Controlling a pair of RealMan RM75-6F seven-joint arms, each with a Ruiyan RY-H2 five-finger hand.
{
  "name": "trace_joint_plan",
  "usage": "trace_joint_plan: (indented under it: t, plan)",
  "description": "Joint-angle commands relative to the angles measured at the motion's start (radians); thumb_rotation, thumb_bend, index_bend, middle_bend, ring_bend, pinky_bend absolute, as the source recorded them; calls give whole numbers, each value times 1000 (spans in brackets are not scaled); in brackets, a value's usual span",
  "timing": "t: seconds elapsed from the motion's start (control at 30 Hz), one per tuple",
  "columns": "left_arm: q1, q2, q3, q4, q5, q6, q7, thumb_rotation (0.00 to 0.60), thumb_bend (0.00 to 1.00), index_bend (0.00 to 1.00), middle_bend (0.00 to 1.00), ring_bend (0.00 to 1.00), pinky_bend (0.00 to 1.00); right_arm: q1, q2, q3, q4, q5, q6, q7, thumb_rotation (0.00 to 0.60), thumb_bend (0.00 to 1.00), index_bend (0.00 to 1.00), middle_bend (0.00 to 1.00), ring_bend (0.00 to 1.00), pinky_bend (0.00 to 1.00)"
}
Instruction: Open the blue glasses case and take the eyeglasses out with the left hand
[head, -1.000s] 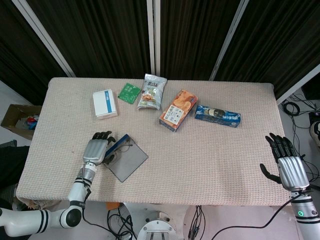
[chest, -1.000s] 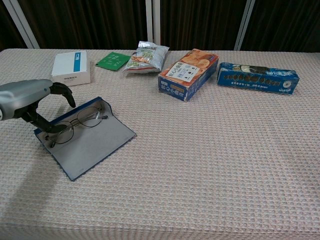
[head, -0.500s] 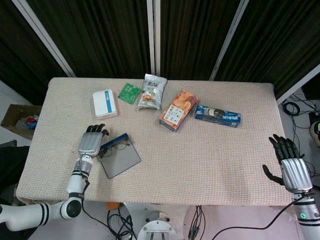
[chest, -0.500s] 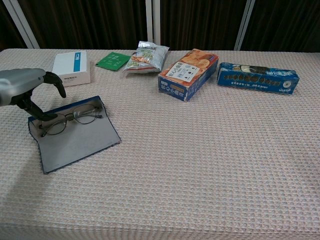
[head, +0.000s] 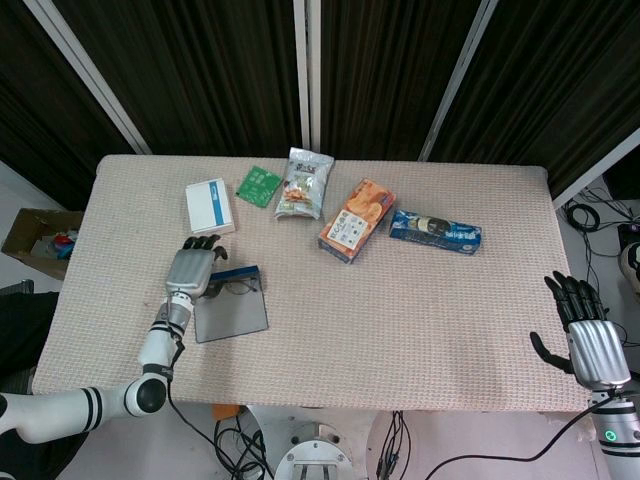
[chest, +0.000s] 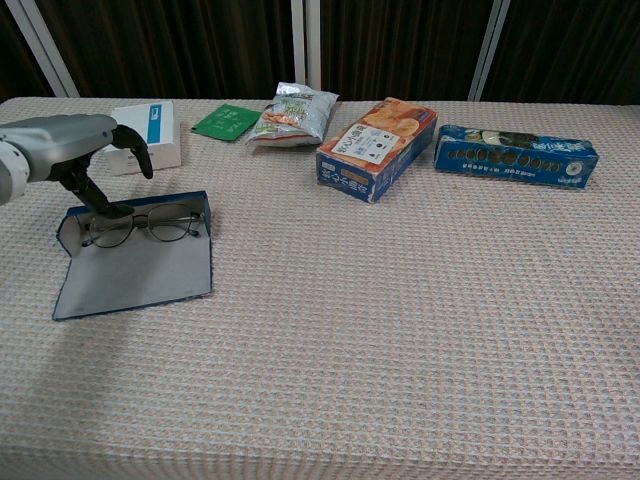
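The blue glasses case (chest: 135, 272) lies open on the left of the table, its grey-lined flap spread flat toward me. Thin-framed eyeglasses (chest: 150, 225) rest in the case's blue tray at the far side; in the head view the eyeglasses (head: 241, 290) look small beside the case (head: 231, 312). My left hand (chest: 65, 142) hovers over the case's left end, thumb reaching down to the tray's corner by the glasses and other fingers curved above, apart from the thumb. In the head view the left hand (head: 190, 272) covers that end. My right hand (head: 592, 345) is spread, off the table's near right corner.
Along the far side stand a white box (chest: 145, 133), a green packet (chest: 226, 121), a snack bag (chest: 292, 114), an orange cracker box (chest: 378, 147) and a long blue box (chest: 516, 155). A cardboard box (head: 35, 240) sits on the floor at the left.
The case with the glasses has swung round under my left hand, so its flap now lies square to the table front. The left hand moved slightly away from me. The right hand drew back a little.
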Motion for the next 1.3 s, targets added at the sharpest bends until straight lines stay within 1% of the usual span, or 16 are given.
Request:
trace_joint_plan:
  t: [0.03,0.27,0.63,0.77,1.07,1.2,1.27,1.3]
  plan:
    - [-10,11,7,-20,-21,-19,0,600,308,369,100,94,108,2,-2,0,3,0,-3,3,600,279,0,49,0,0]
    - [-24,6,15,0,-56,-37,-13,600,388,391,100,94,108,2,-4,1,8,2,-7,7,600,279,0,49,0,0]
    - [-39,11,25,11,-79,-44,-25,600,425,398,100,95,108,2,-6,1,8,4,-10,5,600,279,0,49,0,0]
    - [-47,8,27,19,-91,-49,-27,600,434,412,100,94,108,0,-4,2,6,5,-8,3,600,278,0,49,0,0]
    - [-54,1,30,39,-105,-51,-45,600,493,457,108,94,108,0,-5,3,7,10,-13,3,600,278,0,52,0,0]
    - [-54,-2,27,43,-93,-43,-62,600,505,488,123,94,108,1,-6,4,8,10,-14,3,600,278,0,52,0,0]
    - [-48,-11,21,50,-65,-24,-86,600,505,501,132,95,108,0,-6,5,8,11,-13,3,600,277,0,52,0,0]
    - [-42,-19,20,56,-35,-8,-105,600,505,507,136,95,108,0,-6,5,9,11,-12,4,600,278,0,52,0,0]
